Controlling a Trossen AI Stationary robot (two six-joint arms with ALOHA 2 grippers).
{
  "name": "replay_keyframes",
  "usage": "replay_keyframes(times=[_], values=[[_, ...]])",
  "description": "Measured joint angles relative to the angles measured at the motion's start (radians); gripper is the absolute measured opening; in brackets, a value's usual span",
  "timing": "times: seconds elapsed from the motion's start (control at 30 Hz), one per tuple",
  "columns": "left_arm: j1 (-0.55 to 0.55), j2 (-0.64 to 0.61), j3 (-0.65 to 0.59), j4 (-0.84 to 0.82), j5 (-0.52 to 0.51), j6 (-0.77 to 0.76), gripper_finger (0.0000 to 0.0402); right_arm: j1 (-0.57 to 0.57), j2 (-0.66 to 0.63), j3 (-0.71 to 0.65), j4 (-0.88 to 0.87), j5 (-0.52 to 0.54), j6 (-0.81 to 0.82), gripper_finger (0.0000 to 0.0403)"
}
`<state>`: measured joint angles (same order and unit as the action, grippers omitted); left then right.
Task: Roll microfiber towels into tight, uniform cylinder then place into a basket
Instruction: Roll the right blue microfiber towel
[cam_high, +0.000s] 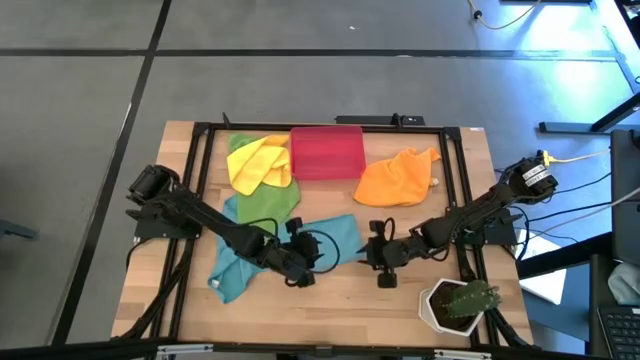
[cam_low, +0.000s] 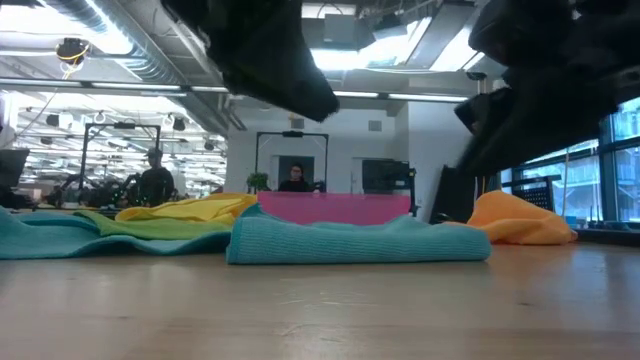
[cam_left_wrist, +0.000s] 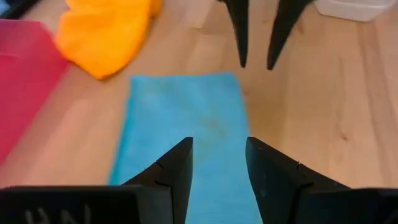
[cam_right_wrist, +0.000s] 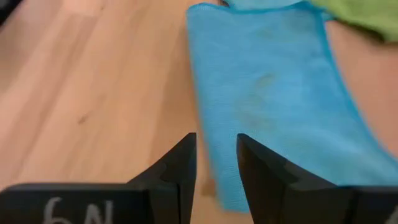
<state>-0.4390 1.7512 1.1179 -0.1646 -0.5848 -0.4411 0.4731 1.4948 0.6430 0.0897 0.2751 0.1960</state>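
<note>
A teal-blue towel (cam_high: 335, 232) (cam_low: 360, 242) lies flat on the table as a folded strip, between my two grippers. My left gripper (cam_high: 306, 270) (cam_left_wrist: 217, 168) hovers open over its left part. My right gripper (cam_high: 378, 262) (cam_right_wrist: 216, 168) hovers open over its right edge (cam_right_wrist: 211, 155) and shows in the left wrist view as two dark fingers (cam_left_wrist: 239, 37). Neither has anything between its fingers. The red-pink basket (cam_high: 326, 152) stands at the far middle. A second teal towel (cam_high: 232, 272), a green one (cam_high: 265, 205), a yellow one (cam_high: 256, 162) and an orange one (cam_high: 398, 178) lie loosely on the table.
A white pot with a plant (cam_high: 458, 305) stands at the near right corner, close to my right arm. A black frame (cam_high: 200, 180) runs around the work area. Bare wood (cam_high: 340, 300) lies between the folded towel and the near edge.
</note>
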Motion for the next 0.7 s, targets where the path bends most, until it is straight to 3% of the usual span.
replay_keyframes(times=[0.13,0.4,0.7], values=[[-0.022,0.048,-0.001,0.033,0.053,0.03,0.0138,0.05,0.0,-0.008,-0.022,0.0,0.011,0.0128],[-0.07,0.116,-0.002,0.033,0.043,0.033,0.015,0.102,0.0,-0.027,-0.025,0.147,-0.047,0.0163],[-0.073,0.118,-0.002,0.03,0.053,0.059,0.0206,0.094,0.052,-0.027,-0.011,0.231,-0.1,0.0214]])
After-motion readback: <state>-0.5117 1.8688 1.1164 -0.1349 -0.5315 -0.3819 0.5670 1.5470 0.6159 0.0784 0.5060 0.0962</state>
